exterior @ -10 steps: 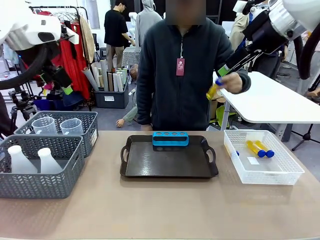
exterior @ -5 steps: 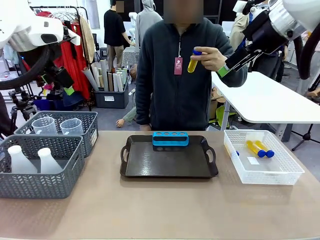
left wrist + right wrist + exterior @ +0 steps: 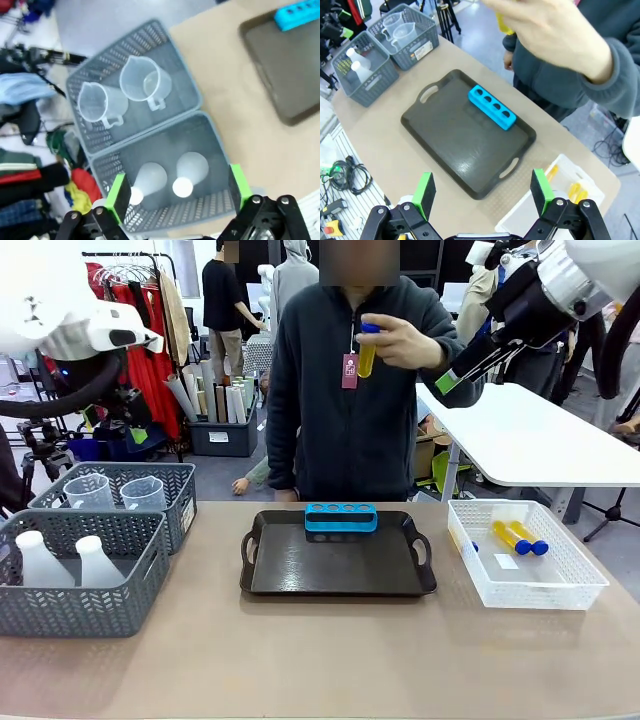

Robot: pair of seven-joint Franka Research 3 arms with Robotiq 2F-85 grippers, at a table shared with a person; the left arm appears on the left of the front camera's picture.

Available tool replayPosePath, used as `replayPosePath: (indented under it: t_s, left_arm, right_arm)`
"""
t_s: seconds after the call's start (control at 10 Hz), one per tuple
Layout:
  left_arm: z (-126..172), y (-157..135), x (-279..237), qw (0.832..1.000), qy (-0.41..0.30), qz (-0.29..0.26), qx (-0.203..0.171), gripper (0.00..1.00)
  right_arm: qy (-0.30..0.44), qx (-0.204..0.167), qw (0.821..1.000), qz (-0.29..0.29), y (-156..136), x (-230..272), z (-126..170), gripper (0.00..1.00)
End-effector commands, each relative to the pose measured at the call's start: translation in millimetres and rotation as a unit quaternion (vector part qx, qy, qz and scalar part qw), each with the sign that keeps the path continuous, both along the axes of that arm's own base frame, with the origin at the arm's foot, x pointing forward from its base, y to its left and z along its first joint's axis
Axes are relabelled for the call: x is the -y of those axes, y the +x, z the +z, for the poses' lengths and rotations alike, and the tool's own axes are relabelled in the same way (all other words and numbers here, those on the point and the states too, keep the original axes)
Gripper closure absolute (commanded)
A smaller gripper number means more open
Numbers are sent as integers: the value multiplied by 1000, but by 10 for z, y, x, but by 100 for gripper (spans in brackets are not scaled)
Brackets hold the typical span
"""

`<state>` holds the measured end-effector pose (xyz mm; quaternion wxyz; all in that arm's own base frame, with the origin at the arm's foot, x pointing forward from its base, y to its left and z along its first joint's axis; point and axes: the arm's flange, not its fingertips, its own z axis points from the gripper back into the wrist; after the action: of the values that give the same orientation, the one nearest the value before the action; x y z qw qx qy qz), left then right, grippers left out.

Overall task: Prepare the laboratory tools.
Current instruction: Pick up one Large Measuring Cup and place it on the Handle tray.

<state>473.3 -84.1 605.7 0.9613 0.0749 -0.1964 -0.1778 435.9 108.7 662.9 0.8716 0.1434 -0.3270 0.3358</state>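
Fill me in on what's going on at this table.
A person's hand holds a yellow-filled test tube up at chest height. The blue rack sits empty on the black tray; more tubes lie in the white mesh basket. Both grippers are open and empty: the left gripper hangs over the flasks in a grey basket, the right gripper high above the tray.

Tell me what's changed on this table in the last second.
The person's hand carried the yellow test tube up and toward picture left, away from the right tool, and holds it roughly upright at the chest. The left arm swung slightly inward. Unchanged: blue rack on the tray, three tubes in the white mesh basket, beakers and flasks in the grey baskets, right tool open.
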Motion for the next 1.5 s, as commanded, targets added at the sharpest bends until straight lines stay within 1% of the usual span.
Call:
replayPosePath:
  t_s: [0.0,0.2,0.3,0.5,0.7,0.8,0.9,1.1,1.3,1.4]
  left_arm:
    - [-4,262,-17,999,-8,48,-16,0]
    - [-198,574,-187,992,-38,118,-31,0]
    - [-319,732,-277,988,-58,135,-38,0]
    - [-603,1035,-459,980,-71,176,-62,0]
    - [-866,1196,-561,979,-76,171,-79,0]
    - [-972,1240,-598,979,-86,155,-96,0]
    - [-1104,1277,-617,980,-80,150,-100,0]
    - [-1374,1276,-638,982,-81,127,-114,0]
    - [-1530,1293,-687,984,-71,117,-117,0]
    - [-1594,1303,-705,985,-65,104,-120,0]
  right_arm:
    - [1,0,1000,1,-1,4,4,0]
    - [1,0,1000,1,-1,4,4,0]
    - [1,0,1000,1,-1,4,4,0]
    - [1,0,1000,1,-1,4,4,0]
    - [1,0,1000,1,-1,4,4,0]
    - [1,0,1000,1,-1,4,4,0]
    - [1,0,1000,1,-1,4,4,0]
    - [1,0,1000,1,-1,4,4,0]
    - [1,0,1000,1,-1,4,4,0]
    - [1,0,1000,1,-1,4,4,0]
